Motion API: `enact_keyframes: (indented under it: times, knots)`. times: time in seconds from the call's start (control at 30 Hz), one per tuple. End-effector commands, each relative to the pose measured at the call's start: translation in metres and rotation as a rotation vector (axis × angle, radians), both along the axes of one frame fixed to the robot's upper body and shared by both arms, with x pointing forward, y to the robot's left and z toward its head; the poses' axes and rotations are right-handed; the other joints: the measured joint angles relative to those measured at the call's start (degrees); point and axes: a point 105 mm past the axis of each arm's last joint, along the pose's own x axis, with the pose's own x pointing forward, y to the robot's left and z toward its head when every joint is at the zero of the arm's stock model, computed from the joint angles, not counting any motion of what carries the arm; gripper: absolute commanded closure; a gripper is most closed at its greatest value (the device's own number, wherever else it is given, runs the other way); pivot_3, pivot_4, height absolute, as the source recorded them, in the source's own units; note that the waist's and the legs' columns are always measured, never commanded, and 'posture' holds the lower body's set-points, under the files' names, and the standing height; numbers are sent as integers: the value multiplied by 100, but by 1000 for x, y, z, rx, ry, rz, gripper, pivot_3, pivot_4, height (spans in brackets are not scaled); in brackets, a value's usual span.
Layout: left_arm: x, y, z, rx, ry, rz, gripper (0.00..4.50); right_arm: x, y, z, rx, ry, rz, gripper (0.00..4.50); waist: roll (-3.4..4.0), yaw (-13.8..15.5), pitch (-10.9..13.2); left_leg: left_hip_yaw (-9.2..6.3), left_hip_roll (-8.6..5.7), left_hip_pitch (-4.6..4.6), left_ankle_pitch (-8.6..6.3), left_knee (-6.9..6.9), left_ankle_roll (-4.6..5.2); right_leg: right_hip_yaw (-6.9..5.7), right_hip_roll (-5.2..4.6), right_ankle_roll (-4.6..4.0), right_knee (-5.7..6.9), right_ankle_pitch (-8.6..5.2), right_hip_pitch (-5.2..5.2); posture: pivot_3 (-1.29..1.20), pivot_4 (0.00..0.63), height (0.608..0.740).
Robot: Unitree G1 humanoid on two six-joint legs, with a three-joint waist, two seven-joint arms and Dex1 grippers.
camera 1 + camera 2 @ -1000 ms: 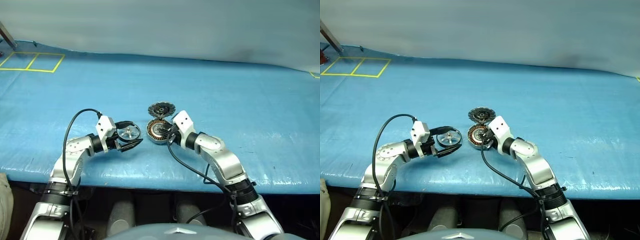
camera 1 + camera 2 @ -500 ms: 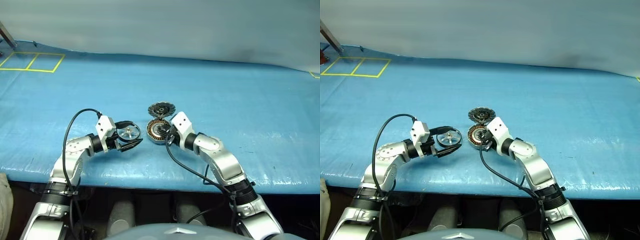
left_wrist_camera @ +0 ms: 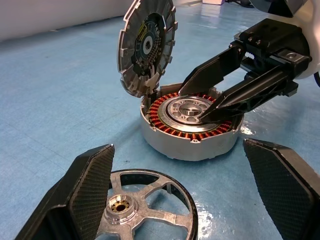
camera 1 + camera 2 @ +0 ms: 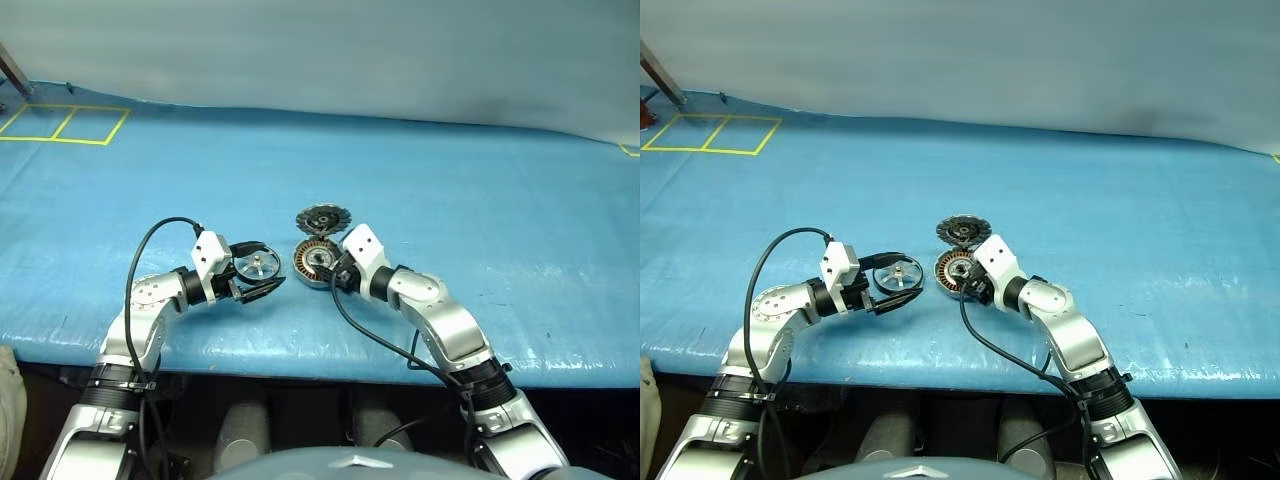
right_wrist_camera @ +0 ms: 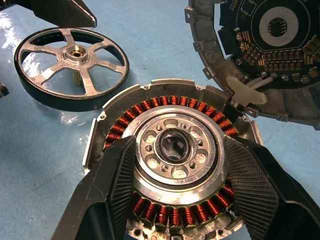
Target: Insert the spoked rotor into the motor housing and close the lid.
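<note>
Here the spoked rotor (image 3: 145,207) lies flat on the blue table cover (image 4: 480,200). It is a small silver wheel with a dark rim and a little brass middle. It sits between the two black fingers (image 3: 82,192) of the left gripper (image 4: 262,265). Those fingers stand wide apart, one on each side of the wheel, and they do not squeeze it.

Just beside the wheel is the motor housing (image 5: 172,165), a round silver cup with a ring of orange wire around a silver hub. It rests on the cover too. The lid (image 3: 146,45) stands up, tilted, at the far edge of the cup. Its dark inner face with small parts looks toward the cup.

The right gripper (image 4: 333,273) reaches over the cup. In the right wrist view its two fingers (image 5: 250,185) are part way open, one on each side of the silver hub, above the orange wire. They hold nothing.
</note>
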Motion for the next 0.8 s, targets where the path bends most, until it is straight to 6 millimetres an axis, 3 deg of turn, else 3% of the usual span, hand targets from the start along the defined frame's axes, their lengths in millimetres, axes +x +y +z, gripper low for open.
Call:
enact_keyframes:
  times: [0.03,0.23,0.27,0.33,0.53,0.8]
  knots:
    - [1,2,10,10,-53,-1,0,-2,3,12,19,-45,20,1760,0,2,0,0,0,0,0,0,0,0,0,0,0,0,0,0,150,740]
    - [1,2,10,11,-54,0,0,-4,8,21,63,-56,36,1760,0,1,0,0,0,0,0,0,0,0,0,0,0,0,0,0,150,740]
    - [1,2,10,11,-54,0,0,-3,8,22,73,-56,32,1931,0,2,0,0,0,0,0,0,0,0,0,1,0,0,-1,0,150,740]
    - [2,2,10,12,-54,1,0,-1,8,23,91,-54,24,2345,0,1,0,0,0,0,0,0,0,0,0,0,0,0,0,0,150,740]
    - [2,2,10,13,-56,2,0,8,6,21,116,-43,-16,4370,0,0,0,0,0,0,0,0,0,0,0,0,0,0,0,0,150,740]
    - [3,3,10,15,-57,10,0,9,12,17,101,-33,-3,4474,1,-6,0,0,0,-1,0,-2,0,0,0,-1,0,0,-2,0,150,740]
